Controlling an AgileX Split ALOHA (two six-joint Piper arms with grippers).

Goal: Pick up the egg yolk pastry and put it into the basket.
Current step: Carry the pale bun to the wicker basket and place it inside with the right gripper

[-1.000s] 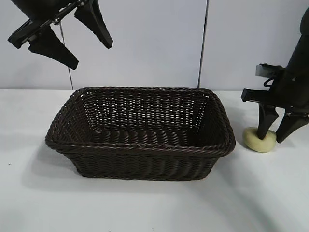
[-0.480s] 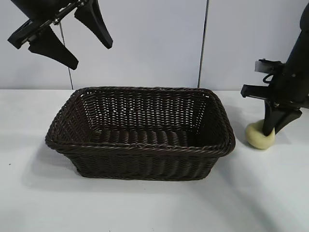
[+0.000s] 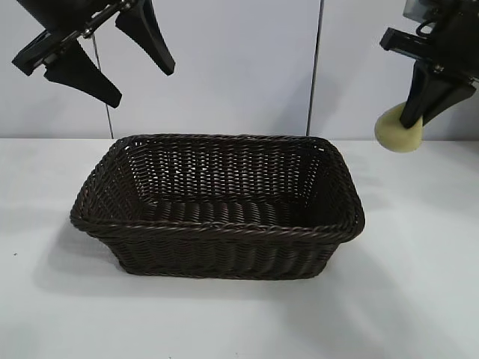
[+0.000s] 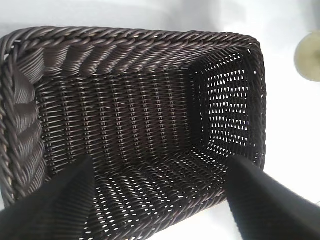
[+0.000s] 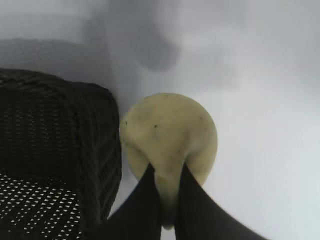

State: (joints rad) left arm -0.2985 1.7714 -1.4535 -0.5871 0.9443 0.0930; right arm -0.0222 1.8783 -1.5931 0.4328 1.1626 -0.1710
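The left gripper [image 3: 112, 58] hangs parked with jaws wide, the dark brown woven wicker basket [image 3: 217, 228] below it. The right gripper [image 3: 421, 111] has risen off the table, pinching the pale yellow round egg yolk pastry [image 3: 397, 129], apparently by its edge; the carry over the rim comes next.

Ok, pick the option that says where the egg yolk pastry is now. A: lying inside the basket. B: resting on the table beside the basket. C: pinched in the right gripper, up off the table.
C: the right gripper pinches the egg yolk pastry in the air, beside the basket.
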